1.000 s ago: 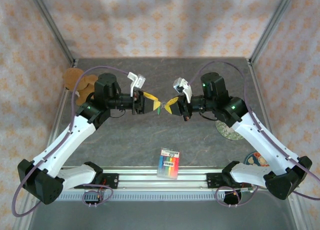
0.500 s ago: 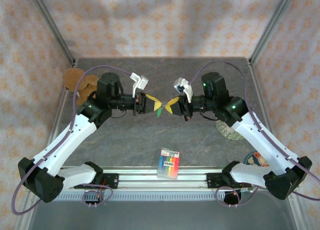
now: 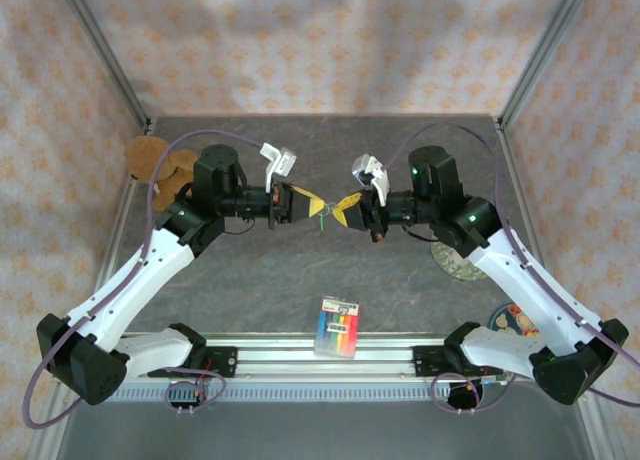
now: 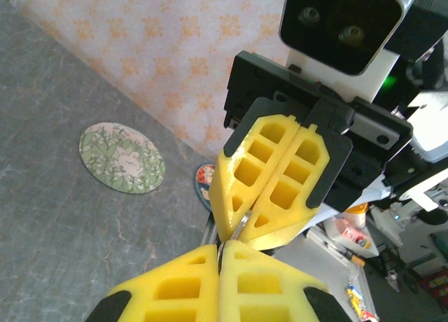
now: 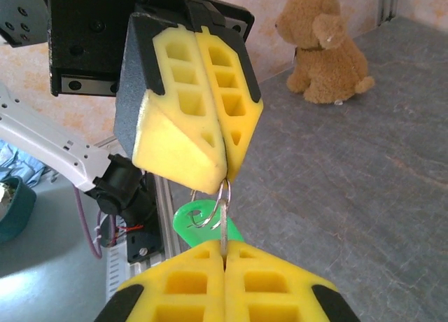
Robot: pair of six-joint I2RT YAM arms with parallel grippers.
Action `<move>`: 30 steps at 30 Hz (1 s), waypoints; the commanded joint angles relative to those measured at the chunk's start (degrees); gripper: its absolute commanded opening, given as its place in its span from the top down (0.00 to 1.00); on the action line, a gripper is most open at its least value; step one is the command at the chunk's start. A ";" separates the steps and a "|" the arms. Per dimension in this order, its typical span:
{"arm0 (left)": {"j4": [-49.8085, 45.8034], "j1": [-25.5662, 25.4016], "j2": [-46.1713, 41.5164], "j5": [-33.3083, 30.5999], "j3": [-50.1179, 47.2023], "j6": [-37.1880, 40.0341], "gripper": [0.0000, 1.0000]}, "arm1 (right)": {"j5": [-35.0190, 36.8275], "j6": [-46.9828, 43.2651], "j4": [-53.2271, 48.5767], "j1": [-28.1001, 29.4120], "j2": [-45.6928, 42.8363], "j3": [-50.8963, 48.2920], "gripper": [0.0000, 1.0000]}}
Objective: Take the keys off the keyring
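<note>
Both grippers meet fingertip to fingertip above the middle of the table. My left gripper (image 3: 308,204) (image 4: 222,250) (image 5: 225,173) is shut on the thin silver keyring (image 5: 222,193) (image 4: 222,257). My right gripper (image 3: 345,209) (image 5: 224,248) (image 4: 241,234) is shut on the plain metal key (image 5: 222,231) (image 4: 242,224), seen edge-on and threaded on the ring. The green-headed key (image 5: 201,220) (image 3: 320,213) hangs loose from the ring between the two grippers.
A rainbow-striped pack (image 3: 338,326) lies near the front rail. A brown teddy bear (image 3: 158,162) (image 5: 324,49) sits at the back left. A round floral coaster (image 3: 455,260) (image 4: 122,157) and a second coaster (image 3: 513,318) (image 4: 203,184) lie on the right.
Both grippers have stayed in place and the left one has shut. They stay joined at the ring, with the green key dangling between them.
</note>
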 commanded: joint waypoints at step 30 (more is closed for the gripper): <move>-6.57 -0.07 -0.50 -1.76 4.35 5.54 0.57 | 2.20 -4.50 -8.19 1.21 1.31 4.93 1.00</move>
